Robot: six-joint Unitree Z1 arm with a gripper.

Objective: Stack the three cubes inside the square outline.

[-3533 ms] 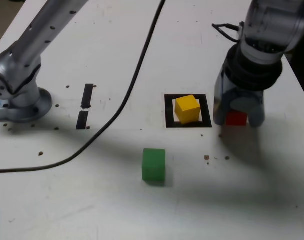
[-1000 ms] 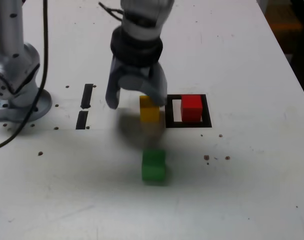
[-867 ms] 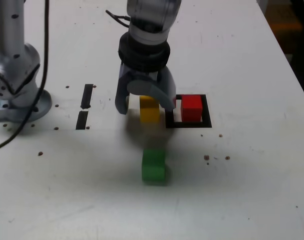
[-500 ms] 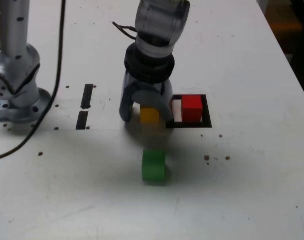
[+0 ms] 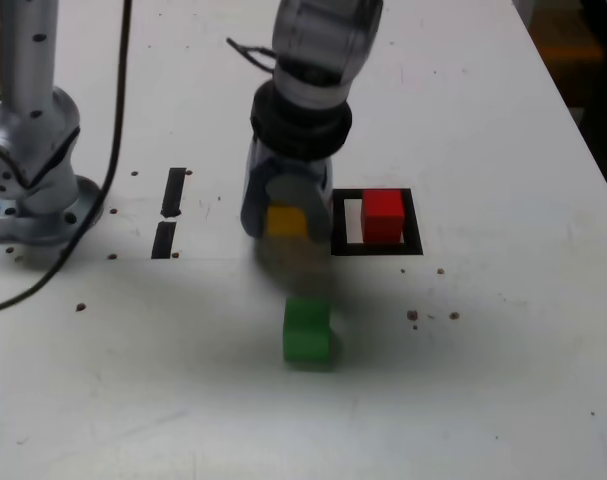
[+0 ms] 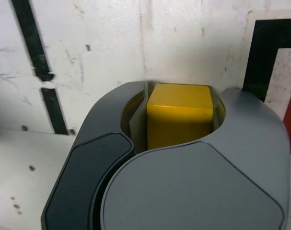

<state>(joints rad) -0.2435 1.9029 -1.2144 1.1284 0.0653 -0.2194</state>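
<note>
With the gripper down over the yellow cube, we see its smooth, rounded grey fingers clamped on the block's flat sides. Red cube: matte, crisp-edged, inside the square outline, toward the exterior view's right side of it. Green cube: matte, on the scuffed white tabletop, well apart from both. We have yellow just outside the flat black border, on the exterior view's left. Two flat black strips lie farther left there.
</note>
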